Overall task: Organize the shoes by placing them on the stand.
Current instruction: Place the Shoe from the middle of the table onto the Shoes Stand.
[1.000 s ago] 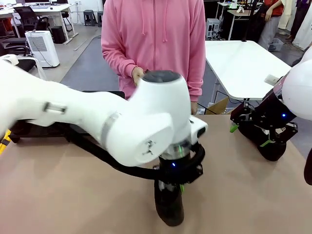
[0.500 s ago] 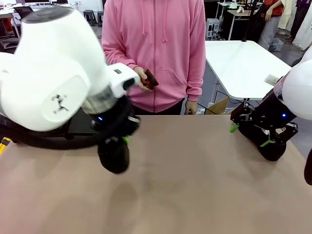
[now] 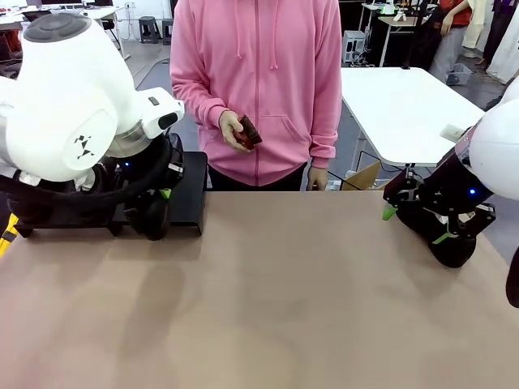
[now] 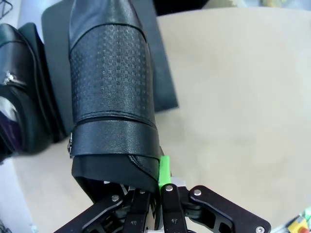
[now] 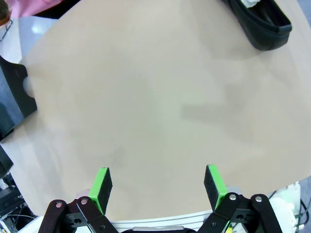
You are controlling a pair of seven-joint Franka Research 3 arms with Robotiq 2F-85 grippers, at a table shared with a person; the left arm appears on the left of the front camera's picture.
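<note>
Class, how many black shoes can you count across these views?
3. First shoe gripped in the left hand at the stand; second shoe beside it; third shoe apart on the table. Others may be hidden.

the left gripper [image 4: 156, 175] rises from the bottom edge, clamped on the rim of a black shoe [image 4: 112, 82]. one green pad [image 4: 164, 167] presses against the shoe's right side; the other finger is hidden behind the leather. the shoe stretches away up the picture, with a smooth band near the gripper and a fine embossed grid beyond it. its far part overlaps a matte black stand [image 4: 164, 73]. a second shoe [image 4: 22, 97], glossy black, lies just beside it on the left. tan table [image 4: 233, 97] fills the right side.
</note>
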